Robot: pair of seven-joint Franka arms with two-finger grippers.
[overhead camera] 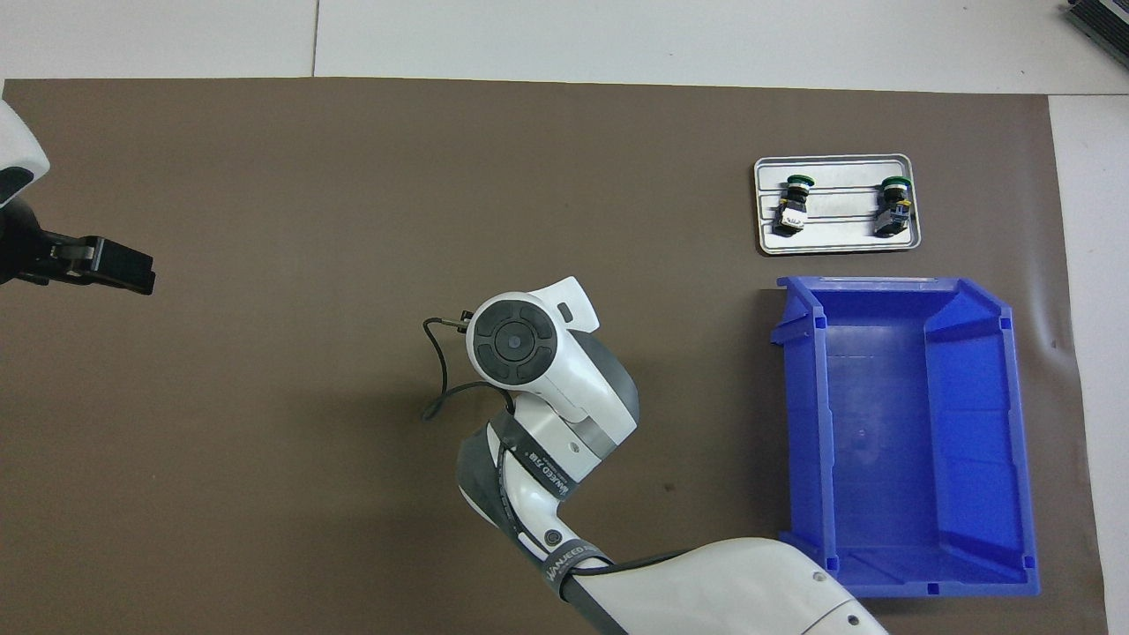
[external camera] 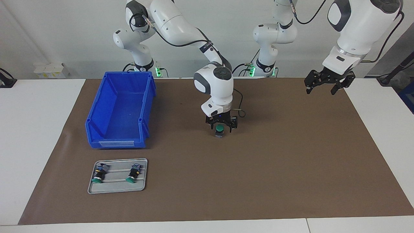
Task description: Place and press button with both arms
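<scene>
Right gripper (external camera: 221, 127): low over the middle of the brown mat (external camera: 258, 181), pointing straight down, its fingers spread wide on either side of the button with no clear grip on it.
Button (external camera: 220, 130): stands on the mat between the right gripper's fingers, green cap up; hidden under the right arm's wrist in the overhead view.
Left gripper (external camera: 327, 84): raised over the mat's edge at the left arm's end of the table, well apart from the button, fingers spread open, holding nothing.
Blue bin (external camera: 121, 110): on the mat toward the right arm's end of the table.
Grey tray (external camera: 118, 187): just beside the bin, farther from the robots than it.
Two spare buttons (external camera: 98, 174): lying on their sides in the tray, apart from each other, green caps pointing away from the robots.
</scene>
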